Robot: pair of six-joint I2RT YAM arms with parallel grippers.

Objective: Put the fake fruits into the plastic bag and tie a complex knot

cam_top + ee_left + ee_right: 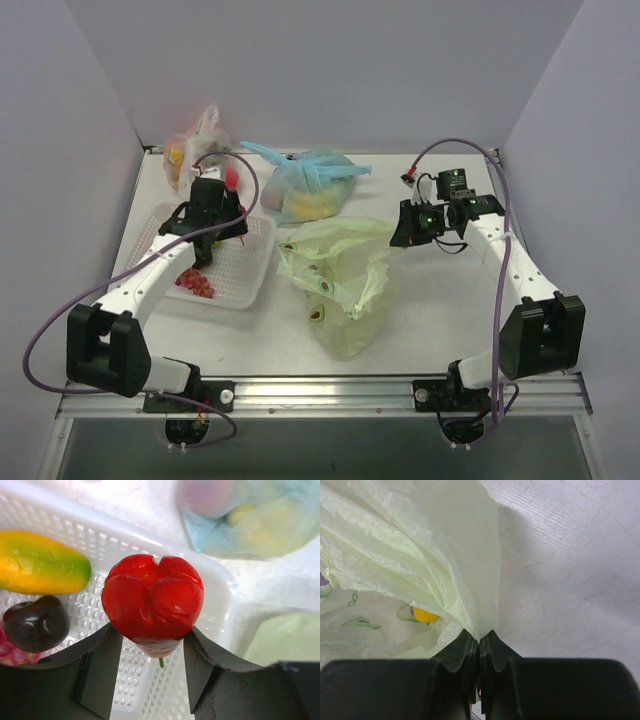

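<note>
Left tool (pixel 152 630) grasps a red fruit (pixel 152 597), one black finger against each lower side of it, over the white basket (pixel 150 695). Right tool (pixel 479 637) is clenched on the thin edge of the plastic bag (pixel 410 545), the film pinched between its closed fingers.

A pale, matte surface (pixel 440 310) carries everything, boxed in by plain light walls (pixel 330 70) at the back and on both sides, with a metal rail (pixel 330 392) along the near edge where the arms are bolted. The plastic bag lies crumpled at the middle of the surface, pale green, its far right corner drawn up toward the right tool. The white basket sits to its left; a light blue knotted bag (pixel 310 185) lies beyond it, and a clear bag (pixel 195 140) stands in the far left corner.

Only the top view shows this whole layout; the grape bunch (pixel 195 283) at the basket's near end shows in the left wrist view too. Only the left wrist view shows the grip on the red fruit, plus a yellow-green elongated piece (pixel 40 562) and a dark rounded piece (pixel 37 622) lying in the basket. Only the right wrist view shows the pinch on the film and a small yellow fruit (pixel 425 615) inside the bag, beside green printed marks.
</note>
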